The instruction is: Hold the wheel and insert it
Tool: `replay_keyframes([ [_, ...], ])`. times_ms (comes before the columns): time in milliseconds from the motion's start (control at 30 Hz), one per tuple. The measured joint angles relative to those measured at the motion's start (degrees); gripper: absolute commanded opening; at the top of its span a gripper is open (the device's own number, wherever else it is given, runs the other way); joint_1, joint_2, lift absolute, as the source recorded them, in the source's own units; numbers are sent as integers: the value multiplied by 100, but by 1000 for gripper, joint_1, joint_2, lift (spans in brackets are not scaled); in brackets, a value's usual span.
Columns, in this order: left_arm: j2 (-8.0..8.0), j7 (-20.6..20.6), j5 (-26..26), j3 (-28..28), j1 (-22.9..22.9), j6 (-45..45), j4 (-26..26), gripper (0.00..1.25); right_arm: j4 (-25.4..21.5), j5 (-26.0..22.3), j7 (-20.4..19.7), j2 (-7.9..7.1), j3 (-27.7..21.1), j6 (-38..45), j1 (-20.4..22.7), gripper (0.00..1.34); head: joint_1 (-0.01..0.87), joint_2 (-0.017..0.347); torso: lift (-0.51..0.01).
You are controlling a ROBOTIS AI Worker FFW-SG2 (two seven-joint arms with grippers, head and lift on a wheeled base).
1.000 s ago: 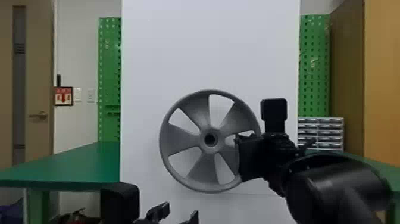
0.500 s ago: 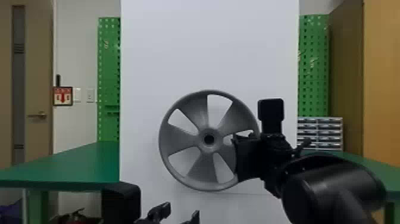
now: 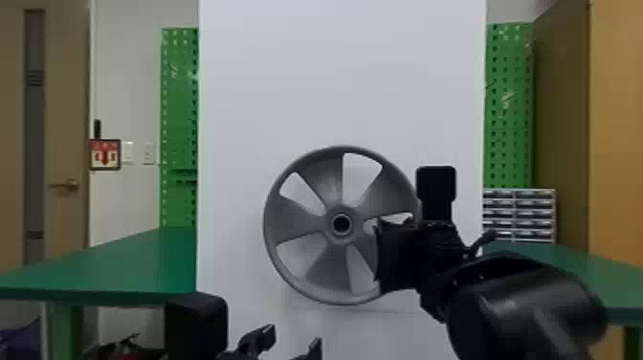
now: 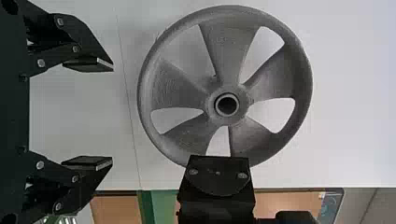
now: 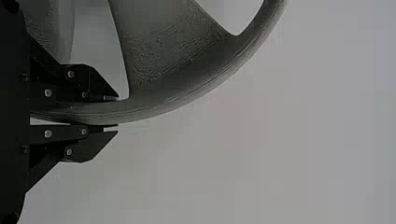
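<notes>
Wheel [image 3: 340, 241] held upright, its face toward the robot's head, at the left side of the right gripper [image 5: 116, 112]. That gripper is clamped on the rim [image 5: 173, 100], one finger on the inner side and one on the outer, the band of the rim running between their tips. From there the spokes lead to the hub [image 4: 243, 112], which sits beyond the fingertips toward the robot's left, its round bore dark and open to the front.

As to progress, the holding half of the job looks done: the rim is gripped and the wheel hangs level with the gripper. The inserting half looks done too: the hub sits on its mount. The end of a hollow axle shows as a lighter ring in the bore. What remains, I judge, is to let go of the rim.

Farther out, the left gripper [image 4: 112, 114] is low and to the left of the right one, its fingers well apart with nothing between them; it may be meant to help steady or press. Behind the wheel and both grippers stands a white board [image 3: 335, 72]; whether the wheel touches it, I cannot tell. A green table [image 3: 119, 268] lies beyond, on the far left of the right gripper.
</notes>
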Motion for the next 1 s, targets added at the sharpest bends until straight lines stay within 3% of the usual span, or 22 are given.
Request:
replay_keyframes([
  [733,0,18,9,-28,-21,0,27,716,258,-22,0,-1,-36,-254,-74,206,5,109,-479],
  [800,0,18,10,-28,-21,0,27,716,258,-22,0,-1,-31,-260,-69,288,5,109,-479],
  [933,0,18,10,-28,-21,0,27,716,265,-36,0,-4,-30,-291,-56,591,5,109,-479],
  [1000,0,18,11,-29,-21,0,27,716,266,-42,-3,-4,-30,-308,-53,661,5,109,-479],
])
